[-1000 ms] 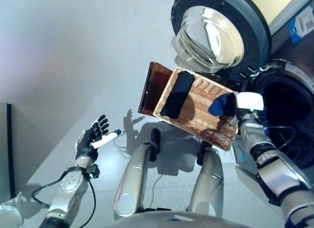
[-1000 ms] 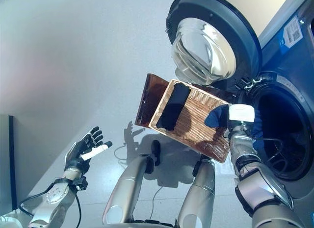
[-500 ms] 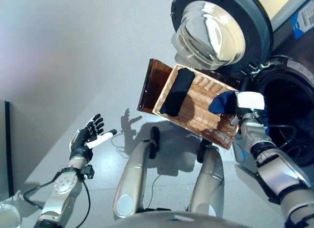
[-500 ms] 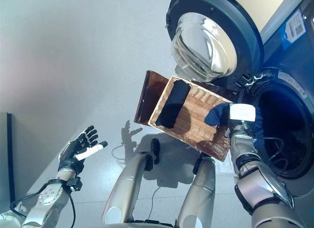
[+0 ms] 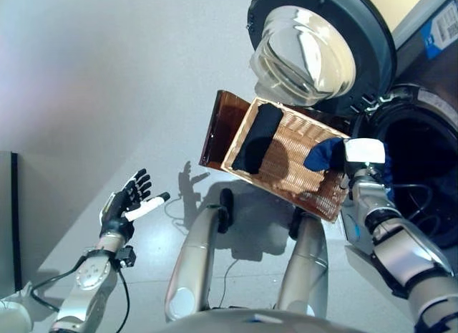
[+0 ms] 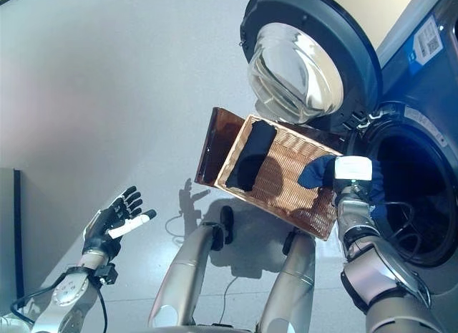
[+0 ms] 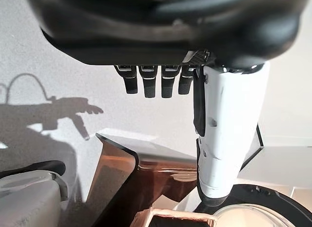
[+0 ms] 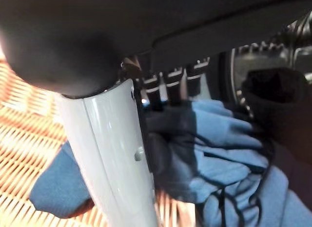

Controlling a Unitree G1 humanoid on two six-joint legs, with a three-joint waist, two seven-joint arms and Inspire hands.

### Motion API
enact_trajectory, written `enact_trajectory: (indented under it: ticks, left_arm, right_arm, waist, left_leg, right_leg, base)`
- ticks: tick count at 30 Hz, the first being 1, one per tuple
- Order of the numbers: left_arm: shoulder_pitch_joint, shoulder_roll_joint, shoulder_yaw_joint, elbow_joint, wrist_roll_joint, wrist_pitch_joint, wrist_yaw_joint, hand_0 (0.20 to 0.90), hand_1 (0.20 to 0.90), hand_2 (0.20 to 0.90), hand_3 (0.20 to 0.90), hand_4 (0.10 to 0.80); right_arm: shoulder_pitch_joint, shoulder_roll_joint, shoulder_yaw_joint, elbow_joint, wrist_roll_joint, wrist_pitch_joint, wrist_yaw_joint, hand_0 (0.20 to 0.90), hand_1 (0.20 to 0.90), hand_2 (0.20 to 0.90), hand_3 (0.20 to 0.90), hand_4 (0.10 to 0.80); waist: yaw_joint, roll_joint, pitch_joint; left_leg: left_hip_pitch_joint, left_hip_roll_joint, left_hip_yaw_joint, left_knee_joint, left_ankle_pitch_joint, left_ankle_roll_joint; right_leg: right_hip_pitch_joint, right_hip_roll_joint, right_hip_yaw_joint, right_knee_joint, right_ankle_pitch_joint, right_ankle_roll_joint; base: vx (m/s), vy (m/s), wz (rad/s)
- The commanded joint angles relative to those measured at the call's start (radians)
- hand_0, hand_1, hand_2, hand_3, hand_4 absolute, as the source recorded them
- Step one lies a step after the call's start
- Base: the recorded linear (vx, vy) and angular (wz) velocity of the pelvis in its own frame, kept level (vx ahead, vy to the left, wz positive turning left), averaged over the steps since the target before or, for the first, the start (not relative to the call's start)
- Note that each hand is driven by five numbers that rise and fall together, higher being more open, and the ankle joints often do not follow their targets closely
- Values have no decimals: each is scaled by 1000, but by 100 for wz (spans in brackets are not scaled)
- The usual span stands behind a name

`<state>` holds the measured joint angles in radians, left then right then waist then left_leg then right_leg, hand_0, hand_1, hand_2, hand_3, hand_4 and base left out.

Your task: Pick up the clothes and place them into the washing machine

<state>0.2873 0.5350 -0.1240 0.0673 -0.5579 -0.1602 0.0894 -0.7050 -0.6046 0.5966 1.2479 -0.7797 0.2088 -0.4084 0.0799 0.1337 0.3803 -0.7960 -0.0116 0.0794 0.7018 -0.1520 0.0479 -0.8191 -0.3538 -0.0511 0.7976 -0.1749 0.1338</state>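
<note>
My right hand has its fingers spread over a blue garment at the far right corner of the woven basket, just beside the open drum of the washing machine. A black garment lies inside the basket at its far left end. My left hand hangs over the floor, fingers spread, holding nothing.

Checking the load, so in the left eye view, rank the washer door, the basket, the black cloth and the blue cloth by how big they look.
Largest to smallest:
washer door
basket
black cloth
blue cloth, though the right hand hides part of it
</note>
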Motion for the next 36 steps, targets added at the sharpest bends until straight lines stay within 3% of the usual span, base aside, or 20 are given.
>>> enact_trajectory:
  ticks: [1, 5, 6, 7, 14, 15, 19, 24, 33, 36]
  left_arm:
    - [27, 40, 101, -66, 12, -76, 18, 900, 900, 900, 900, 800]
    - [25, 40, 107, -65, 11, -77, 21, 900, 900, 900, 900, 800]
    - [23, 41, 109, -68, 11, -76, 21, 900, 900, 900, 900, 800]
    - [24, 41, 110, -70, 11, -76, 22, 900, 900, 900, 900, 800]
    - [24, 40, 119, -63, 19, -75, 22, 900, 900, 900, 900, 800]
    - [24, 41, 122, -63, 20, -75, 23, 900, 900, 900, 900, 800]
    - [18, 43, 121, -55, 22, -75, 28, 900, 900, 900, 900, 800]
    - [10, 40, 120, -38, 21, -77, 34, 900, 900, 900, 900, 800]
    - [-13, 15, 111, 19, 39, -61, 58, 900, 900, 900, 900, 800]
    - [-9, 9, 107, 18, 30, -61, 51, 900, 900, 900, 900, 800]
  right_arm:
    - [-46, -40, -12, 35, -26, 69, -17, 200, 200, 200, 200, 300]
    - [-46, -39, -18, 37, -28, 78, -19, 200, 200, 200, 200, 300]
    - [-47, -40, -19, 34, -28, 78, -19, 200, 200, 200, 200, 300]
    - [-46, -40, -21, 31, -28, 79, -18, 200, 200, 200, 200, 300]
    - [-40, -44, -43, 23, -8, 78, -28, 200, 200, 200, 200, 300]
    - [-43, -46, -53, 20, 7, 79, -35, 200, 200, 200, 200, 300]
    - [-35, -42, -91, 14, 71, 72, -67, 200, 200, 200, 200, 300]
    - [-5, -43, -177, -16, 219, 30, -115, 200, 200, 200, 200, 300]
    - [121, 37, -549, -127, 926, -245, -175, 200, 200, 200, 200, 300]
    - [164, 44, -550, -144, 915, -250, -175, 200, 200, 200, 200, 300]
  waist:
    - [9, 20, -26]
    - [8, 18, -28]
    - [8, 18, -25]
    - [8, 17, -30]
    - [7, 12, -31]
    - [6, 11, -29]
    - [4, 6, -29]
    - [-4, -3, -35]
    - [-30, -25, -53]
    - [-33, -26, -53]
  left_leg:
    - [36, 108, -102, -46, 10, -147]
    - [39, 108, -101, -53, 11, -147]
    - [30, 106, -97, -67, 47, -141]
    - [39, 108, -101, -53, 11, -147]
    - [49, 108, -102, -64, 12, -145]
    - [47, 107, -96, -90, 54, -139]
    - [81, 107, -92, -142, 71, -138]
    - [132, 109, -86, -228, 105, -140]
    - [258, 110, -74, -405, 167, -148]
    - [292, 112, -74, -444, 185, -151]
  right_leg:
    - [1, -20, 56, -25, 55, 18]
    - [3, -20, 55, -28, 57, 20]
    - [-4, -19, 53, -47, 93, 13]
    - [4, -20, 55, -30, 59, 21]
    - [16, -19, 52, -44, 66, 23]
    - [16, -19, 47, -74, 110, 18]
    - [52, -14, 38, -130, 136, 23]
    - [105, -5, 21, -215, 171, 31]
    - [231, 3, -15, -379, 215, 46]
    - [258, 3, -23, -407, 220, 51]
  base:
    - [103, -12, -1]
    - [1, 1, 0]
    - [0, 0, 0]
    - [0, 0, 0]
    - [6, 0, -1]
    - [-74, 9, -3]
    - [10, -3, -2]
    - [41, -6, -7]
    - [62, -26, -6]
    - [41, -25, -4]
